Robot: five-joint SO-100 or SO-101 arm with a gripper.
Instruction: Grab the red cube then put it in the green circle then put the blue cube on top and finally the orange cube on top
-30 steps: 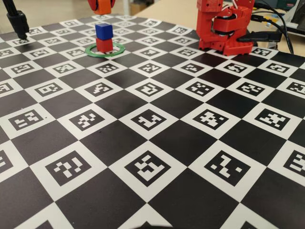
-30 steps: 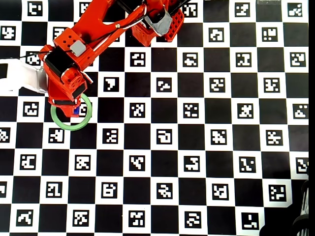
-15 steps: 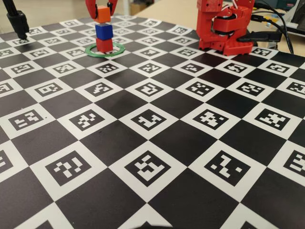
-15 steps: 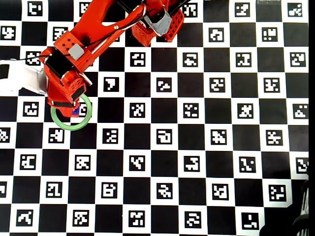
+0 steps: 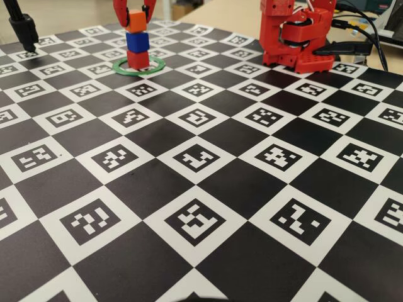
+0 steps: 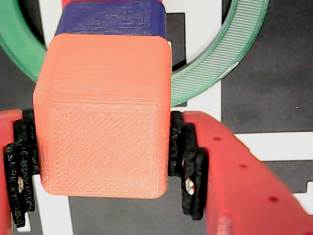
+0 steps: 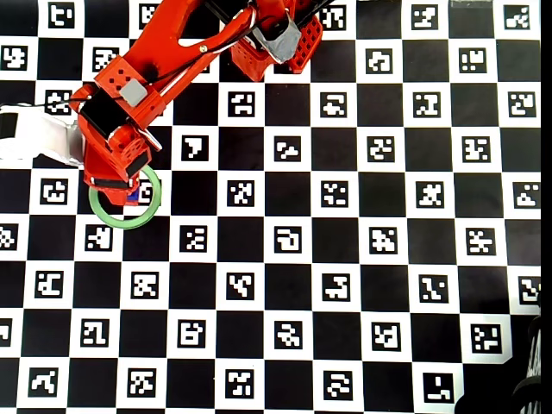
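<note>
Overhead view gives the broad layout: the counter (image 7: 345, 259) is a black-and-white board of coded squares, and the red arm (image 7: 147, 78) reaches from the top of the frame down to the upper left, where its gripper covers only the upper part of the green circle (image 7: 121, 221). Only a sliver of the blue cube (image 7: 134, 195) peeks out beneath it there; the other cubes are hidden.

From the fixed view the stack is plain at the upper left of the frame: the red cube (image 5: 138, 60) sits inside the ring, the blue cube on it, and the orange cube (image 5: 136, 21) on top or very nearly so, with the claw (image 5: 135, 16) clamped on its sides. Whether orange fully rests on blue I cannot tell from here.

Up close in the wrist view, the black pads (image 6: 182, 161) press both flanks of the orange cube, and the blue cube shows past its top edge, so the two look a little offset, though the angle may account for that.

To my eye the risk is in the letting go. If orange sits off-centre or a pad clings as the claw parts, it could drag the cube sideways and topple the narrow tower. A lift that brushes the stack would do the same.
</note>
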